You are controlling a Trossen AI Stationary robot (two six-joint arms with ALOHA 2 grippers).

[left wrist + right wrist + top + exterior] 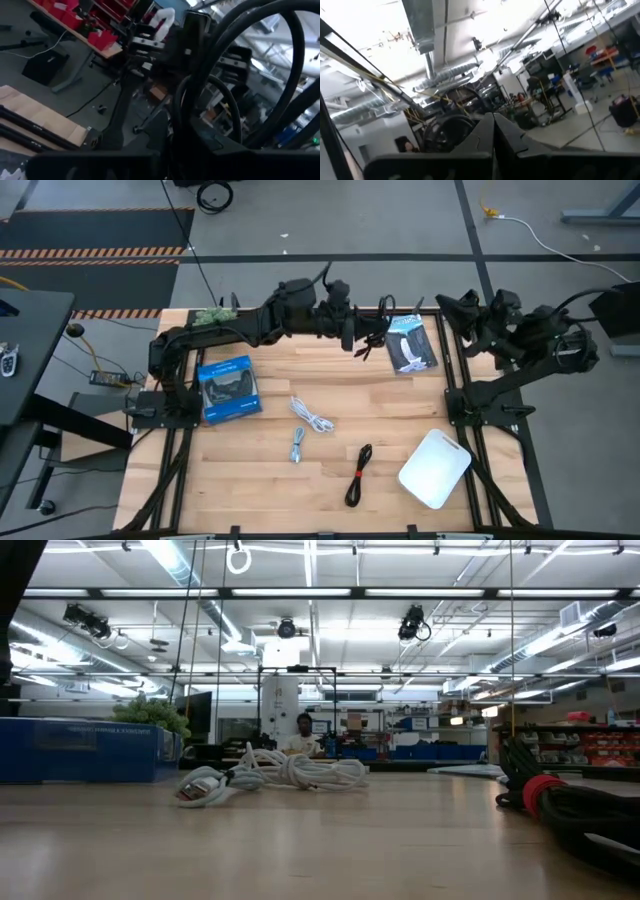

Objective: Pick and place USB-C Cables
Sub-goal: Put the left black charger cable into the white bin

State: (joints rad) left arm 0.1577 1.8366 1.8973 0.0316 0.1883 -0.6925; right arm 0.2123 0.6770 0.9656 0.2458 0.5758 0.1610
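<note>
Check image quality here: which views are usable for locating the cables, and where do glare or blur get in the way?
High view: evenly lit, the white cable, silver-grey bundle and black bundle with red all clear on the table. Low view: the white cable is sharp, the near black bundle blurred at the edge. Left wrist view: dark, soft, crowded by arm wiring. Right wrist view: ceiling lights blow out much of it.

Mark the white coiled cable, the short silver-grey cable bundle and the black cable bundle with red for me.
white coiled cable (313,418): high view, middle of the coil.
short silver-grey cable bundle (298,445): high view, middle of the bundle.
black cable bundle with red (359,474): high view, at the red band.
</note>
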